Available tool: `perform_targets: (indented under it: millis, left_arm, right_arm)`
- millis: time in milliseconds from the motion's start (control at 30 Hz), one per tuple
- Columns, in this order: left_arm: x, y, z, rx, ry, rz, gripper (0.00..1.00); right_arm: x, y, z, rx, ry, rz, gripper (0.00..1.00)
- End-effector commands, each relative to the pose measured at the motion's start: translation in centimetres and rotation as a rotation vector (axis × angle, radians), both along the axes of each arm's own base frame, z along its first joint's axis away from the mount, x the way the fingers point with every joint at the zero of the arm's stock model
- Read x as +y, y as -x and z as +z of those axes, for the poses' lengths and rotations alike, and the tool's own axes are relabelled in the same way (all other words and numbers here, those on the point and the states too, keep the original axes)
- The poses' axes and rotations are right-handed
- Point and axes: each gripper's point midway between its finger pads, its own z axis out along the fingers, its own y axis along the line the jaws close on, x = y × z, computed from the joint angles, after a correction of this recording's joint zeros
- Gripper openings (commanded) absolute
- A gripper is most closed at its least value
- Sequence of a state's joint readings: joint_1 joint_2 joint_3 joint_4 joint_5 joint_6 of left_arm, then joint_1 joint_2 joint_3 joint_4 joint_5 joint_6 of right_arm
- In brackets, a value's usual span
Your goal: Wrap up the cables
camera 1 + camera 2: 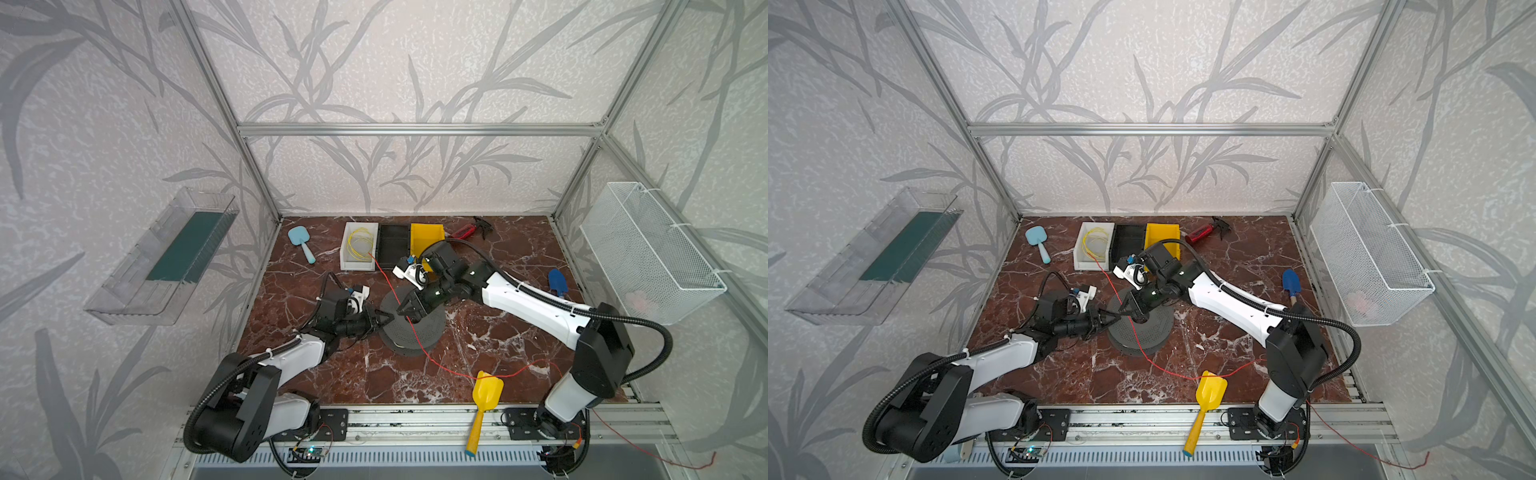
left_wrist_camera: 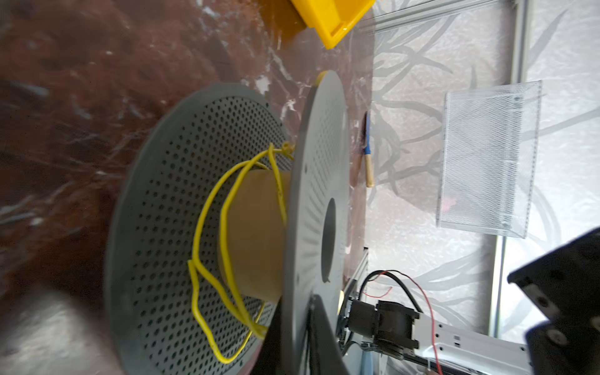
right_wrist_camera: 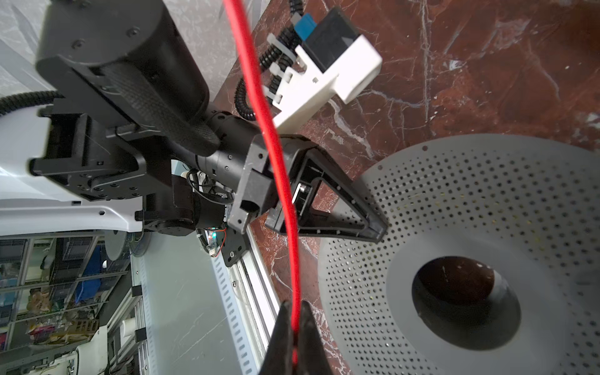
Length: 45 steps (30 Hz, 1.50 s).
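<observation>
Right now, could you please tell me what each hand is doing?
Left hand: closed on the rim of the spool.
Right hand: closed on the red cable.

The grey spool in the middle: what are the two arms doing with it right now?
The left gripper is shut on the upper rim of the grey perforated spool, which stands on the marble table. The right gripper, above the spool, is shut on a red cable that trails across the table. A yellow cable already lies in loose loops around the cardboard core.
</observation>
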<state>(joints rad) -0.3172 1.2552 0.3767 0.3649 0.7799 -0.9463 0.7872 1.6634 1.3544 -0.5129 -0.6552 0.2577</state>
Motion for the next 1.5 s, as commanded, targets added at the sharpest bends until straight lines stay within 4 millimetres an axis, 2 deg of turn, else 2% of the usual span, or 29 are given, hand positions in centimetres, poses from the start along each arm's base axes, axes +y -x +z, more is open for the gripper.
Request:
perform_targets:
  millis: [0, 67, 133, 267, 333, 467, 600, 667, 867, 1100, 1167, 1333, 1467]
  left_arm:
    - [2.2, 0.4, -2.3, 0.08, -0.174, 0.082, 0.0]
    - [3.1, 0.1, -0.5, 0.057, -0.226, 0.112, 0.0]
    - [4.0, -0.4, 2.4, 0.027, -0.294, 0.141, 0.0]
    - [5.2, -1.3, 7.3, -0.008, -0.422, 0.184, 0.0]
    - [5.5, -1.6, 9.0, -0.009, -0.492, 0.193, 0.0]
    - [6.4, -1.7, 10.8, 0.013, -0.692, 0.23, 0.0]
    - [5.7, -2.5, 12.4, -0.009, -0.802, 0.25, 0.0]
    - [4.6, -3.1, 12.6, -0.012, -0.836, 0.238, 0.0]
    - [1.3, -4.2, 10.4, 0.018, -0.876, 0.193, 0.0]
    - [-0.4, -4.9, 8.5, 0.052, -0.882, 0.182, 0.0]
    - [-0.7, -5.0, 8.6, 0.052, -0.863, 0.189, 0.07]
    - [-0.4, -5.1, 10.5, 0.026, -0.852, 0.202, 0.42]
    - [0.9, -4.7, 12.5, -0.016, -0.876, 0.221, 0.58]
  right_arm:
    - [-0.2, 1.0, 3.1, -0.009, -0.082, 0.032, 0.0]
    - [-0.4, 1.4, 4.5, 0.033, -0.149, 0.042, 0.0]
    - [-1.2, 1.5, 5.4, 0.041, -0.171, 0.03, 0.0]
    - [-2.7, 1.6, 6.0, 0.026, -0.169, 0.0, 0.0]
    - [-3.5, 1.6, 5.3, 0.024, -0.149, -0.017, 0.0]
    - [-4.9, 2.0, 3.6, 0.022, -0.106, -0.039, 0.0]
    - [-6.0, 3.0, 2.2, 0.041, -0.109, -0.059, 0.0]
    - [-6.3, 3.5, 1.9, 0.048, -0.117, -0.062, 0.0]
    - [-7.9, 3.6, 0.7, 0.001, -0.067, -0.087, 0.0]
    - [-9.0, 3.8, 0.1, 0.01, -0.064, -0.091, 0.0]
    - [-9.0, 3.9, 0.0, 0.018, -0.067, -0.088, 0.0]
    - [-8.5, 4.1, 0.6, 0.054, -0.101, -0.083, 0.0]
    - [-7.3, 4.3, 1.7, 0.112, -0.17, -0.06, 0.0]
